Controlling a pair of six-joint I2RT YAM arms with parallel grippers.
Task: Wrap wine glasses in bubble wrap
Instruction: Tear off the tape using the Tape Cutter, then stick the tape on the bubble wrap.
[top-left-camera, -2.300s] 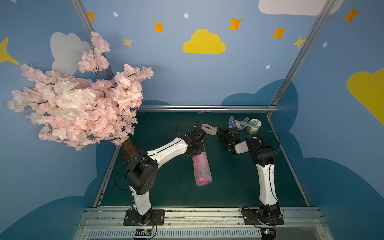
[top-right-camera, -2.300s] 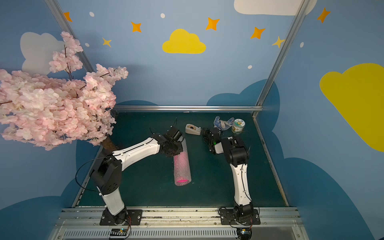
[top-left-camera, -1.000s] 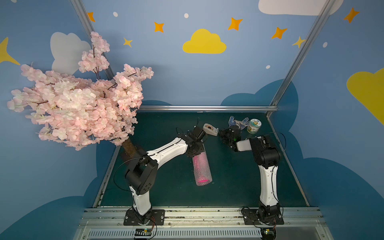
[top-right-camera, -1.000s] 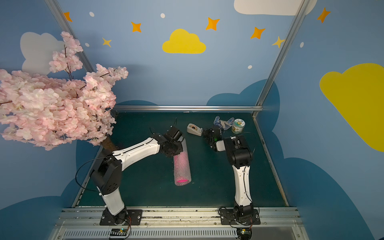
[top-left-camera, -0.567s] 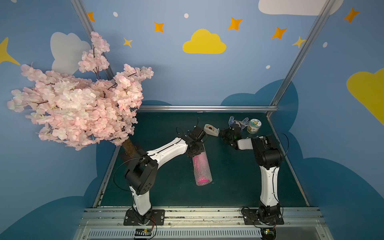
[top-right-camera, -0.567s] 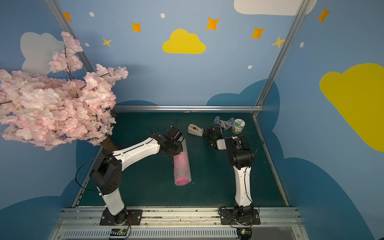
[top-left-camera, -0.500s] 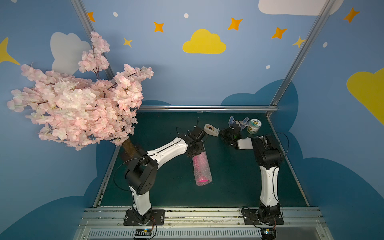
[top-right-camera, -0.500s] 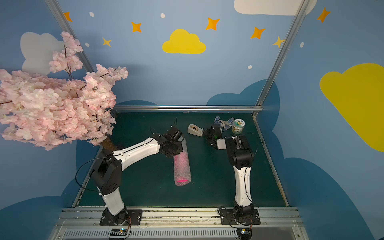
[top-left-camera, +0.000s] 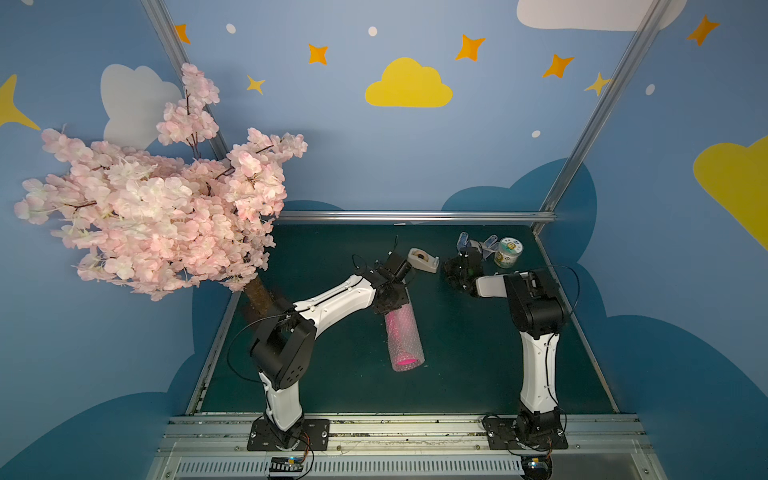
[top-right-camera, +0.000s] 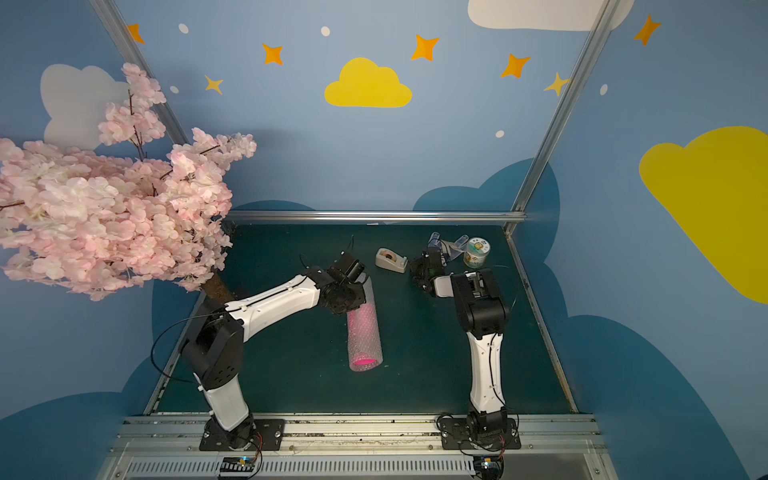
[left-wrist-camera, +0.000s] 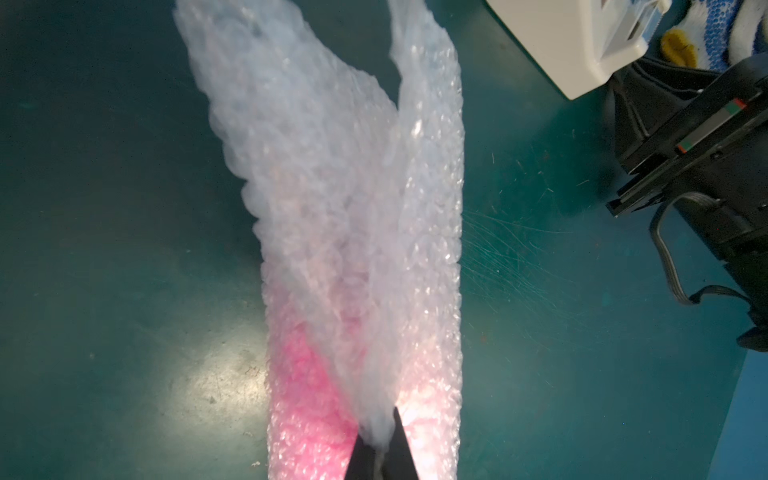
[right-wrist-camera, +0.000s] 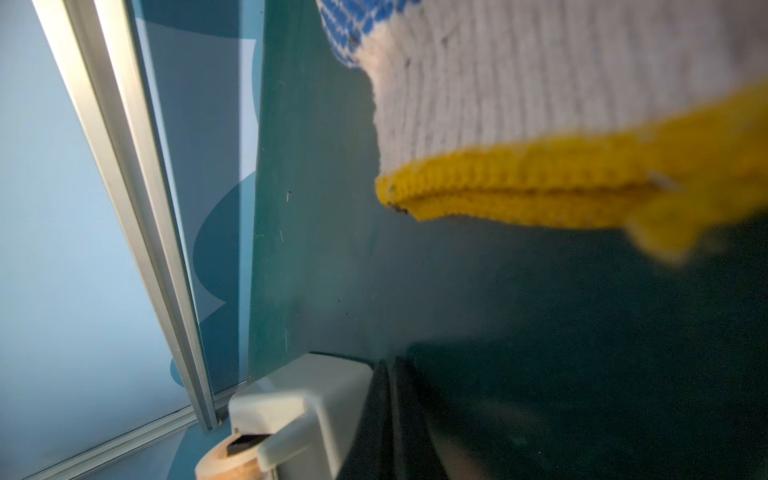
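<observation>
The left gripper (left-wrist-camera: 380, 440) clenched a fold of bubble wrap (left-wrist-camera: 353, 208), the pink goblet (top-left-camera: 405, 360) rolled inside beneath its fingers. The right gripper (right-wrist-camera: 388, 382), pressed shut, sat just beside the tape dispenser (top-left-camera: 423, 260), a glove (right-wrist-camera: 540, 104) beyond. Since earlier, the right elbow (top-left-camera: 536, 303) had swung outward.

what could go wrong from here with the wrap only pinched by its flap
1. The left gripper pinches only the loose flap of the bubble wrap; released untaped, the roll would probably spring open.
2. The roll's end is open with the pink goblet showing; lifting by the flap might let it slide out.
3. The right gripper, shut, sits close to the tape dispenser, glove and can and might knock them.
</observation>
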